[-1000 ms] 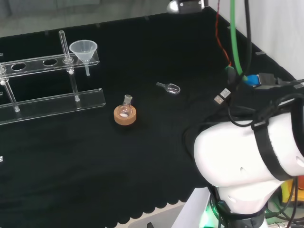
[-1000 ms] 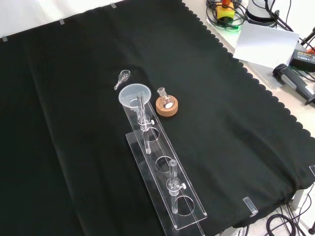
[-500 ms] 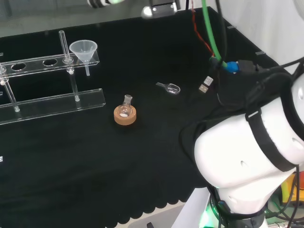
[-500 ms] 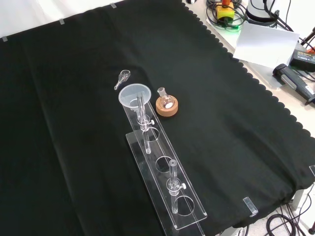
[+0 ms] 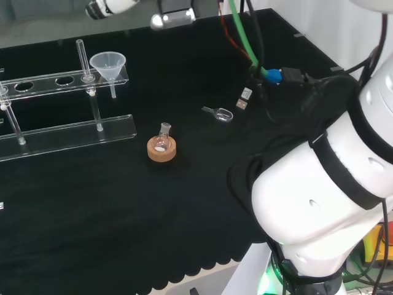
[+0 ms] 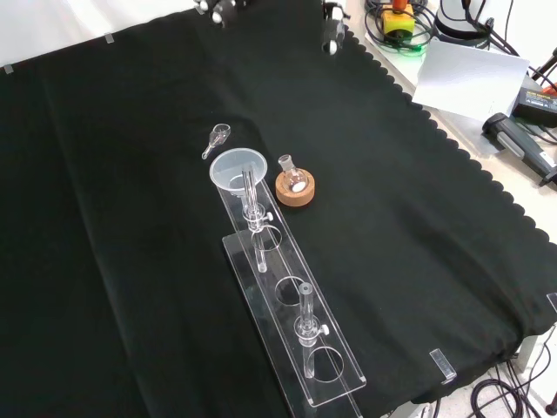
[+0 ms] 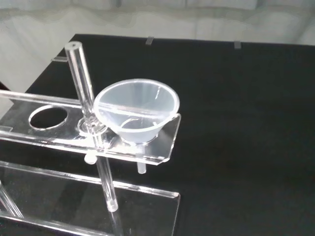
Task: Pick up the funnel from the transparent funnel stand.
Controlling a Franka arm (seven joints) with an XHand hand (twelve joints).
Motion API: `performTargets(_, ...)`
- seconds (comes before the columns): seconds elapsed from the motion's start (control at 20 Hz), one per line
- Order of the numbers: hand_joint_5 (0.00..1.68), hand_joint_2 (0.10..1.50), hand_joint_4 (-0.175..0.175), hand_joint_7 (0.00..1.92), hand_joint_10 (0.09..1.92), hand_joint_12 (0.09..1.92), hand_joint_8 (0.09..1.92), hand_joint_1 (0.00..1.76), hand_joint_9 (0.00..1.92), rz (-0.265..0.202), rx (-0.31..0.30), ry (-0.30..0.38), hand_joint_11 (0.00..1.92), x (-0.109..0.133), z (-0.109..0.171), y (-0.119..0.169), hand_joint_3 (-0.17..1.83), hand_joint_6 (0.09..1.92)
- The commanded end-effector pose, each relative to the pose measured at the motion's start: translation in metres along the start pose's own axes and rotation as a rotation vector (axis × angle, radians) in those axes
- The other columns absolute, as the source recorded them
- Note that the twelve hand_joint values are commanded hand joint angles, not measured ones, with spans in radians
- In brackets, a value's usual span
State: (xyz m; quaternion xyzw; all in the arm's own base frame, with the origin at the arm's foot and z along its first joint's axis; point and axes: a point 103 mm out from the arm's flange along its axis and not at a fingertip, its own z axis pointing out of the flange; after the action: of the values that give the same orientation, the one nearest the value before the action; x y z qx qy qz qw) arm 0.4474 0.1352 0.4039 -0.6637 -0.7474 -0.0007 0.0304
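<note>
The clear funnel sits upright in the end hole of the transparent funnel stand, next to an upright clear rod. Parts of the hand show at the top edge of the head and front views. It is high above the cloth and well clear of the funnel, with its fingers spread and nothing between them. The wrist view looks down at the funnel from close by.
A small round flask on a cork ring stands beside the stand. A small clear scoop lies on the cloth beyond it. The arm's white links stand at the head view's right.
The arm has swung left in the head view, and the hand's fingers have come in at the top of both views. The funnel, stand, flask and scoop have not moved.
</note>
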Motion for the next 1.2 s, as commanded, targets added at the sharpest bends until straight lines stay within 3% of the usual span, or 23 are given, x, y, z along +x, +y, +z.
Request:
performTargets(0.05, 0.0, 0.69, 0.024, 0.01, 0.09, 0.28, 0.09, 0.32, 0.0, -0.012, 0.031, -0.014, 0.0, 0.028, 0.021, 0.029, 0.01, 0.09)
performTargets(0.6, 0.0, 0.7, 0.016, 0.05, 0.09, 0.27, 0.09, 0.33, 0.0, -0.019, 0.131, -0.024, 0.0, 0.042, 0.063, 0.063, 0.02, 0.09)
performTargets(0.75, 0.0, 0.7, 0.015, 0.06, 0.09, 0.27, 0.09, 0.34, 0.01, -0.013, 0.159, -0.027, 0.0, 0.06, 0.078, 0.071, 0.02, 0.09)
performTargets(1.2, 0.0, 0.7, 0.005, 0.08, 0.09, 0.27, 0.09, 0.35, 0.03, 0.023, 0.216, -0.053, 0.0, 0.057, 0.104, 0.081, 0.01, 0.09)
